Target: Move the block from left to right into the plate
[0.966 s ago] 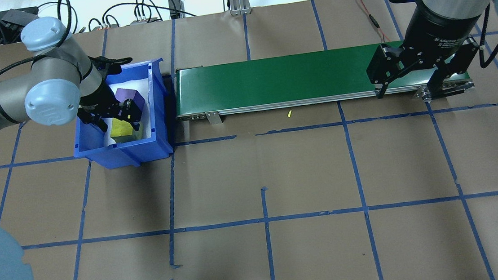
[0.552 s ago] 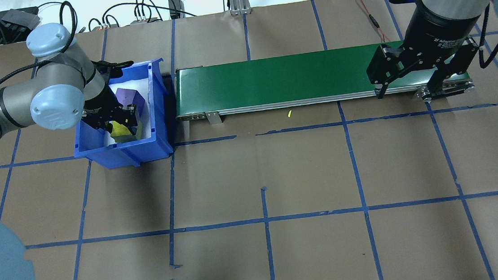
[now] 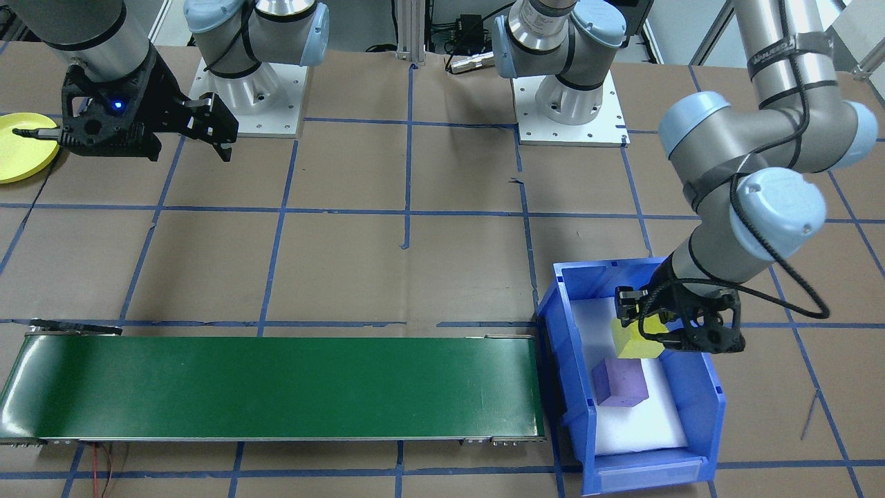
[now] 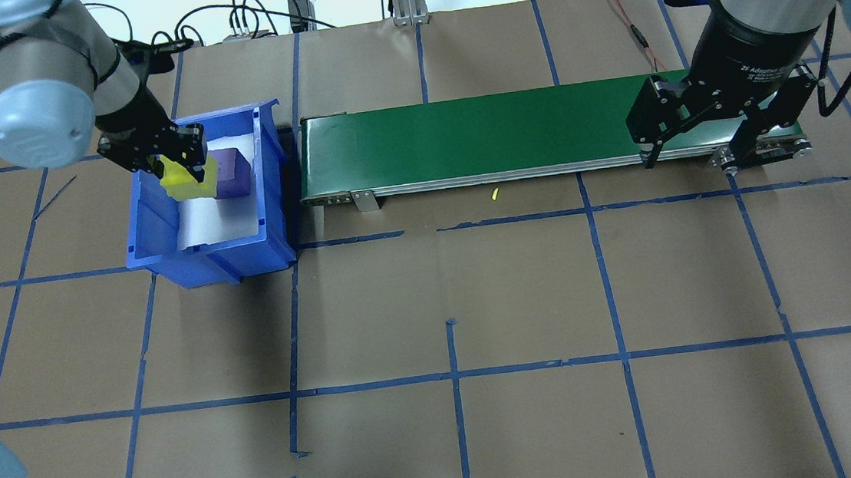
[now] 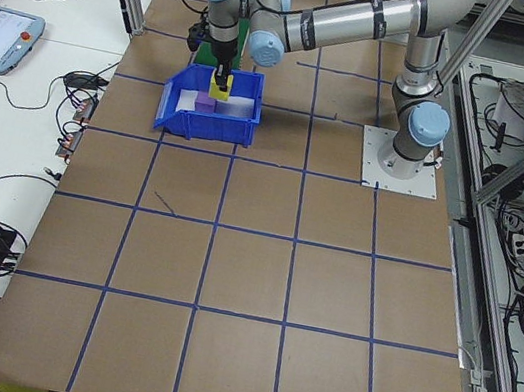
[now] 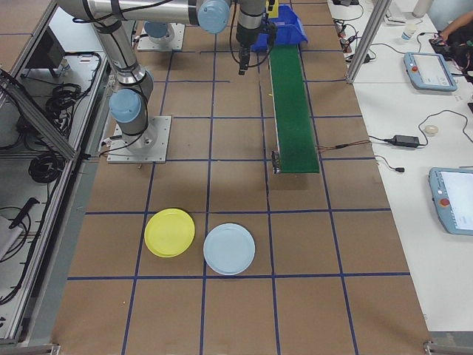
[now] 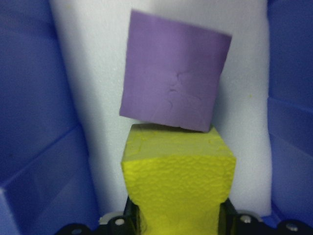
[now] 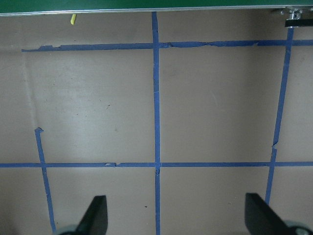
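My left gripper is shut on a yellow block and holds it up inside the blue bin. The left wrist view shows the yellow block pinched between the fingers, above the bin's white liner. A purple block lies on that liner just beyond it. My right gripper hangs open and holds nothing, at the right end of the green conveyor. The yellow plate lies on the table beside the right arm, also in the exterior right view as the yellow plate.
The conveyor runs from the bin's side across to the right arm. A light-blue plate lies next to the yellow one. A small yellow scrap rests in front of the belt. Cables run along the table's far edge.
The left gripper has shut on the yellow block and raised it off the bin floor, moving toward the bin's back. The purple block and the right arm stayed put.
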Controlling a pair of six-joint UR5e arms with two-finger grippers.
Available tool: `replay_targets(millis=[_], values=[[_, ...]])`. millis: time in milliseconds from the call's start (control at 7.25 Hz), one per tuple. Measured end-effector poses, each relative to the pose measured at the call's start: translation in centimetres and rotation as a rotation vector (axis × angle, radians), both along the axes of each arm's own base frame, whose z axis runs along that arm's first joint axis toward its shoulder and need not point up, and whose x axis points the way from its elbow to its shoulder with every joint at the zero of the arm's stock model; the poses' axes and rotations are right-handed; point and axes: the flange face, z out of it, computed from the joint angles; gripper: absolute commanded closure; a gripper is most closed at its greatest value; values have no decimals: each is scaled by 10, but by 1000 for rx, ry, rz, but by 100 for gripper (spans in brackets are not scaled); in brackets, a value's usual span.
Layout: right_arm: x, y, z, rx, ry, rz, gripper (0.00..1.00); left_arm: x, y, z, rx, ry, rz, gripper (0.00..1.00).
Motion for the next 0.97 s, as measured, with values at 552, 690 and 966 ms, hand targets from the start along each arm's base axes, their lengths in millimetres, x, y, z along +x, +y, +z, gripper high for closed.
replay_targets(millis=[552, 690, 966], values=[[0, 0, 0, -2, -4, -1, 0, -132, -1, 7, -109, 82, -9, 62], [0, -1, 0, -3, -7, -2, 0, -157, -8, -16, -118, 97, -31, 56], [-11, -2, -2, 5, -10, -13, 0, -180, -10, -64, -108, 101, -60, 1]])
